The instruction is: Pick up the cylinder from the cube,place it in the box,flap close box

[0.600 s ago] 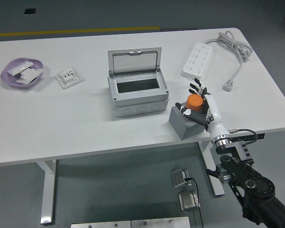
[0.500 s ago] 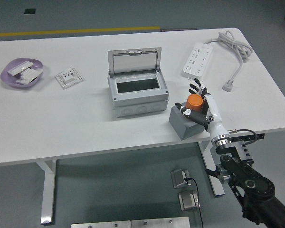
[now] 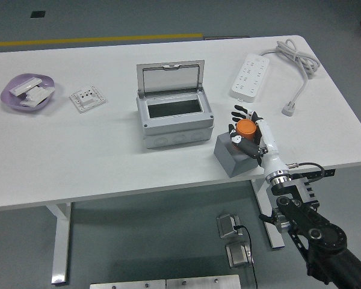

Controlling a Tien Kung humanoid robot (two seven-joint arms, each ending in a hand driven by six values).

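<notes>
Count, placed from the grey box [image 3: 174,117]:
- One grey box, lid up.
- One grey cube [image 3: 230,156], right, slightly nearer.
- One orange cylinder [image 3: 246,127], right.
- One white power strip [image 3: 249,75], far right.
- One white socket plate [image 3: 87,98], left.
- One purple dish [image 3: 25,93], farther left.
- One robot hand [image 3: 253,135] in view, right.

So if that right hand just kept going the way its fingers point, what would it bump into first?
Probably the white power strip. The right hand, shut on the orange cylinder above the gray cube, points toward the table's far side and slightly left. From one view height is unclear, so it might pass over the strip.
</notes>
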